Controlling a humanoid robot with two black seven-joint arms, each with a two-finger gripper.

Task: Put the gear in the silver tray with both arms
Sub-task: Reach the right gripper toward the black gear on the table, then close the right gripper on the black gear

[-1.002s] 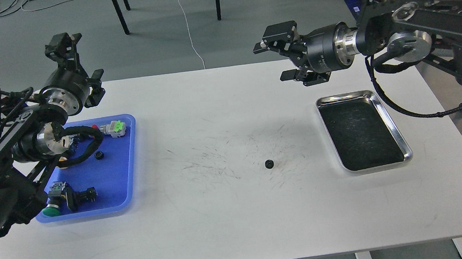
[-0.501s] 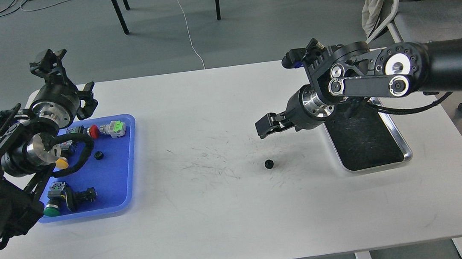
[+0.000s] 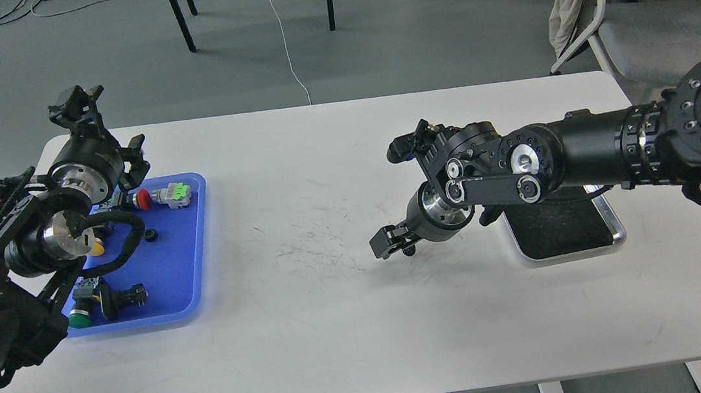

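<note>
Now, right gripper [image 3: 392, 242]: it is low over the white table [image 3: 338, 328], at the middle; its fingers are dark and seen from the side, so I cannot tell if it is open or closed, or if it holds something.
Gear: a small dark bit shows just under the right gripper's tip, but I cannot tell if this is the gear or a part of the fingers.
Right arm [image 3: 580, 149]: it comes in from the right edge and reaches over the table to the left; its wrist passes over the far-left corner of the silver tray.
Silver tray [image 3: 615, 230]: it lies to the right of the right gripper, near it, partly hidden behind the arm; the part of its dark bottom that shows has nothing on it.
Blue tray [image 3: 188, 265]: it lies well apart to the left of the right gripper, with several small parts in it.
Left gripper [image 3: 77, 108]: it is raised beyond the far edge of the blue tray, pointing away, about level; cannot tell if its fingers are apart.
</note>
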